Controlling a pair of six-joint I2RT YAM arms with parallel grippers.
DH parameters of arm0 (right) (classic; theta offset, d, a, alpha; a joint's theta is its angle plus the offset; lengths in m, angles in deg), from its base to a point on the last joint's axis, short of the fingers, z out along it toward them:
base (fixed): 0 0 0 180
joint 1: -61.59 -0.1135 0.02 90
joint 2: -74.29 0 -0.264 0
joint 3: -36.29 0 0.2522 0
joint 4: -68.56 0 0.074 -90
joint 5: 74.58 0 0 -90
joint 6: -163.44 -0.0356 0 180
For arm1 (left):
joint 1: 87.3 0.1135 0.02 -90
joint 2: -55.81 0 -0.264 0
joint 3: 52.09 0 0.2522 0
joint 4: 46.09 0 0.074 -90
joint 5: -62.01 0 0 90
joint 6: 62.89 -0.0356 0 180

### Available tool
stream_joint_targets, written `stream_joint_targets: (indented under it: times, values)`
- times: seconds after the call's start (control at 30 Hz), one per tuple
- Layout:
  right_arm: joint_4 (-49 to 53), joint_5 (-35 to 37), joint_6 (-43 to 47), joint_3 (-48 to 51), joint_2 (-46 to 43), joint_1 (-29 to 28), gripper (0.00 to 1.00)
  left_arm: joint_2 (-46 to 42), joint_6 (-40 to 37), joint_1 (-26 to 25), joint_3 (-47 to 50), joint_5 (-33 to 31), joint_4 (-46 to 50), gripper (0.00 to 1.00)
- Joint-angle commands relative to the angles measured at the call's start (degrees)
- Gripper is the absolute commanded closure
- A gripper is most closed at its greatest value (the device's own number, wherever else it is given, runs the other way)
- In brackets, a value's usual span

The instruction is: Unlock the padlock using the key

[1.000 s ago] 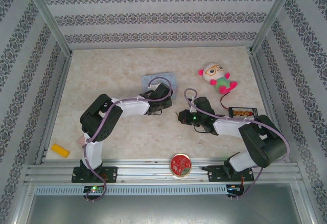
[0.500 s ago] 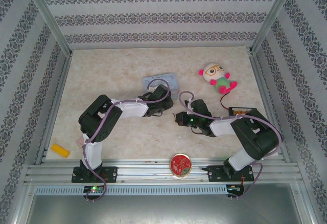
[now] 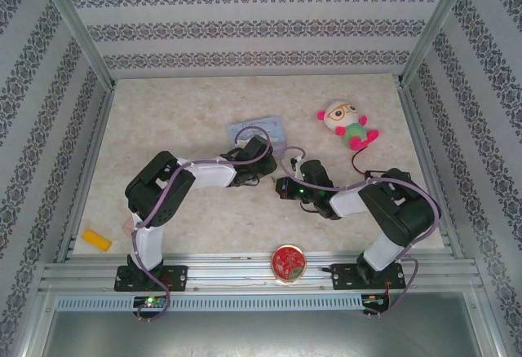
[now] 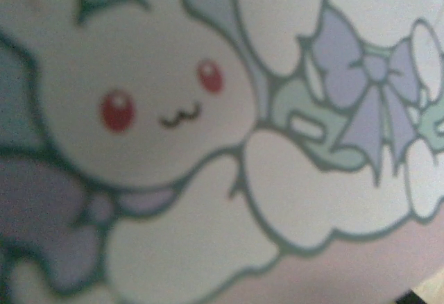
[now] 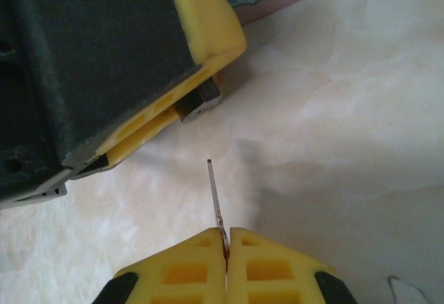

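bright even light, soft shadows; the cartoon tin point(image 4: 208, 144) is blurred up close, the key point(image 5: 216, 203) fairly sharp.

right fingers point(image 5: 187, 271) pinched tight, left fingers point(image 5: 208, 33) clamped

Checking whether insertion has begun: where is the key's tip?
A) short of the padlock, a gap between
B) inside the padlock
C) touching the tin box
A: the key, pinched in the right tool, ends with table showing between its tip and the padlock.
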Motion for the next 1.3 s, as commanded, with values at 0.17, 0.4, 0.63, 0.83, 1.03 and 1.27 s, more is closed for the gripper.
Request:
stream_joint_targets:
  times: [0.17,0.4,0.63,0.83,1.03,1.27]
  values:
    - [-4.58,2.33,-0.95,-0.48,2.57,-0.53,1.0,-1.65,1.66,-0.62,1.1,1.69,-1.74,0.99]
    - [-7.0,2.95,-1.36,-0.3,3.61,-0.51,1.0,-1.59,1.96,-0.46,1.14,1.78,-1.69,0.99]
    - [-8.35,2.35,-1.43,-0.52,4.7,-0.53,1.0,-1.19,2.49,-0.37,0.97,2.5,-1.88,0.99]
    - [-9.35,2.47,-1.5,-0.43,5.06,-0.51,1.0,-1.0,3.02,-0.18,1.22,3.0,-2.18,0.99]
    - [-9.64,2.82,-1.56,-0.15,4.88,-0.47,1.0,-1.0,3.19,-0.13,1.36,3.29,-2.26,0.99]
    - [-9.98,3.07,-1.85,-0.08,4.71,-0.51,1.0,-1.06,3.28,-0.11,1.57,3.44,-2.27,0.99]
